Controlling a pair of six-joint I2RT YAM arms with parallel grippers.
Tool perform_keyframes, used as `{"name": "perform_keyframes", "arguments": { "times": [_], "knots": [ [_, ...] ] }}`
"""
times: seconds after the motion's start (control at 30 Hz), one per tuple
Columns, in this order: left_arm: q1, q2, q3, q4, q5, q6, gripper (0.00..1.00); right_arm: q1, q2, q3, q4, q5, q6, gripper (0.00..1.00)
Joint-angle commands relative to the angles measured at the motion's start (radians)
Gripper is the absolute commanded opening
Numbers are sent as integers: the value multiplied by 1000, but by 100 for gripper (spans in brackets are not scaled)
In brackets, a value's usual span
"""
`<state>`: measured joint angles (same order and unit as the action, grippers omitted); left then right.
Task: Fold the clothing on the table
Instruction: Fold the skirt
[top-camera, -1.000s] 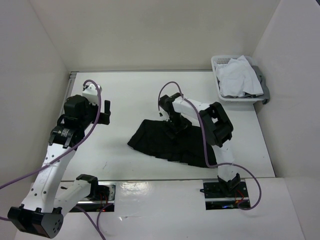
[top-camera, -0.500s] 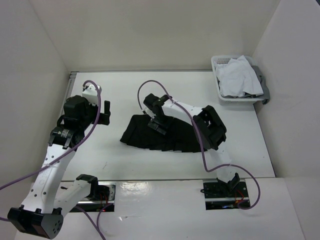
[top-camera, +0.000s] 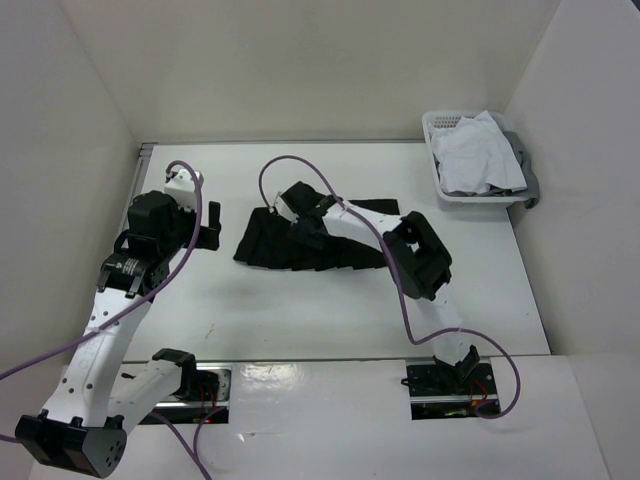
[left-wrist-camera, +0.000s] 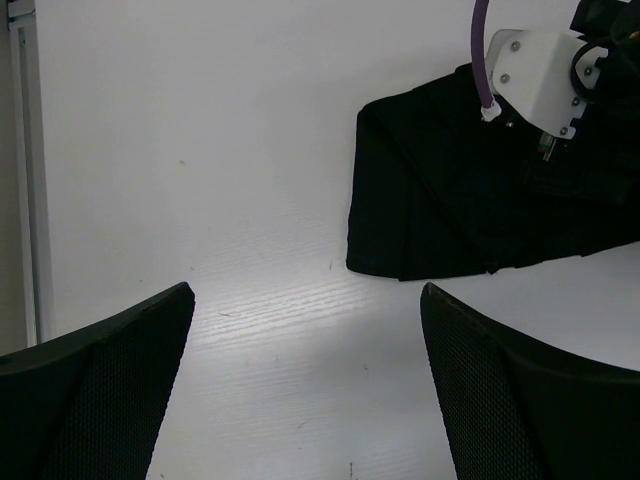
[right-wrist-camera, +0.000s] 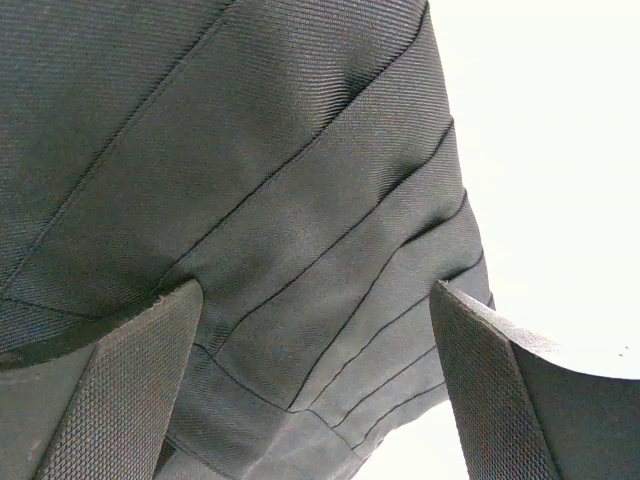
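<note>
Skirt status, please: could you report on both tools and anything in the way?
Left tool open, empty, left of skirt. Right tool open, low over skirt. Skirt flat on table. Basket far right, out of the way.

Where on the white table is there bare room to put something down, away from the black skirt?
The white flat table is bare along the near strip in front of the black pleated skirt, and at right, nearer than the white plastic basket. Crowded: the centre, where the right gripper is over the skirt.

Black pleated skirt (top-camera: 262, 245) spread flat (pleats fanned) across middle of white table (top-camera: 250, 310), long axis sideways.
</note>
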<state>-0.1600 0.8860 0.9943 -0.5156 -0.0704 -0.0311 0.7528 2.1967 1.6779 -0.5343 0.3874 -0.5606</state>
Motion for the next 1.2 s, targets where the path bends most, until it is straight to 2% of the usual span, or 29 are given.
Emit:
{"name": "perform_keyframes", "arguments": {
  "times": [0.0, 0.13, 0.27, 0.3, 0.4, 0.5, 0.63, 0.8, 0.97, 1.07, 1.17],
  "knots": [
    [5, -7, -3, 29, 3, -13, 100, 25, -3, -69, 152, 24, -51, 99],
    [5, 21, -3, 29, 27, -4, 100, 46, -129, -69, 106, -54, -13, 99],
    [5, 50, -3, 19, 92, 43, 100, 66, -380, -118, 19, -218, 80, 99],
    [5, 60, 7, 19, 92, 54, 100, 57, -487, -136, 10, -243, 93, 99],
    [-19, 152, 27, 9, 89, 105, 100, 5, -679, -265, -22, -359, 102, 99],
    [-64, 240, 49, 38, 35, 184, 100, -46, -825, -401, -35, -372, 113, 99],
    [-64, 361, 75, 101, 107, 287, 100, -160, -957, -549, -33, -377, 154, 99],
    [-35, 537, 150, 140, 283, 399, 84, -265, -1104, -674, -24, -491, 208, 99],
    [17, 709, 227, 163, 385, 470, 84, -343, -1230, -719, -24, -599, 217, 99],
    [27, 827, 309, 163, 417, 517, 85, -404, -1244, -739, -24, -634, 217, 99],
    [46, 950, 424, 80, 481, 556, 85, -414, -1244, -739, -24, -644, 208, 99]
  ]
}}
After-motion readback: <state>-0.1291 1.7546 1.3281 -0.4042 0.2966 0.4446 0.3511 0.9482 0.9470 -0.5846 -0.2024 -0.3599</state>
